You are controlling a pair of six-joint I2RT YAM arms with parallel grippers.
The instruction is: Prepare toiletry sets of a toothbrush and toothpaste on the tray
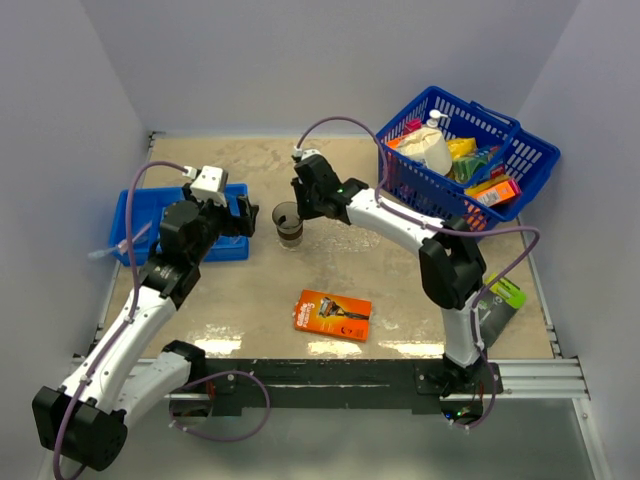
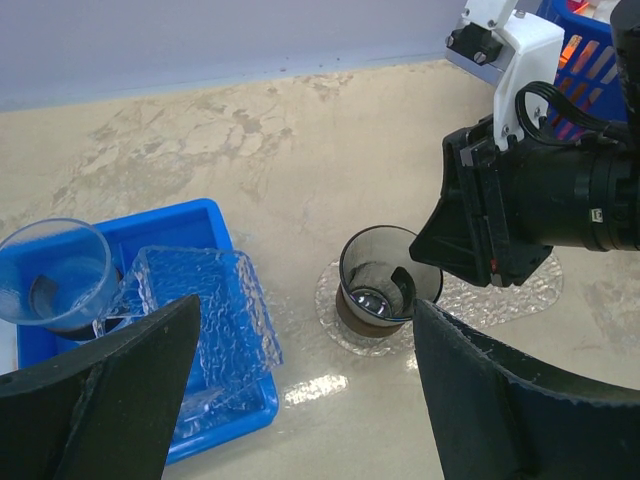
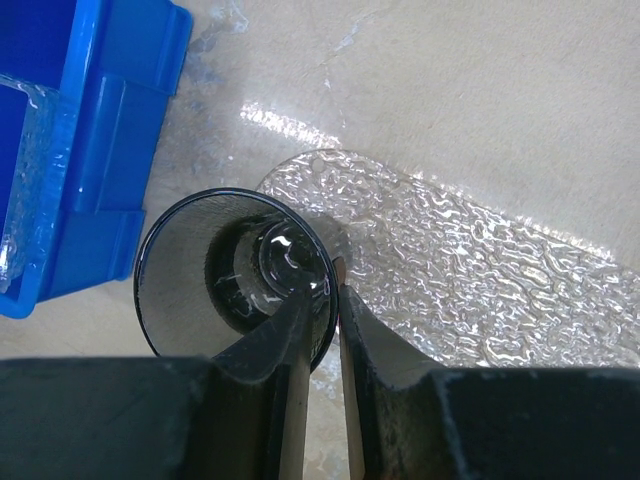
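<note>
Clear plastic, the tray (image 3: 470, 270) lies on the desk (image 3: 480, 80) near the blue bin (image 3: 110, 130), carrying a brownish cup (image 3: 190, 290). The right gripper (image 3: 335, 290) has narrow jaws pinching the cup's rim. The left gripper (image 2: 305, 310) hangs with jaws wide.

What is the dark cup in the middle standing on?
The cup sits on one end of the clear tray. The right end effector pinching its rim hides part of the tray's far edge.
</note>
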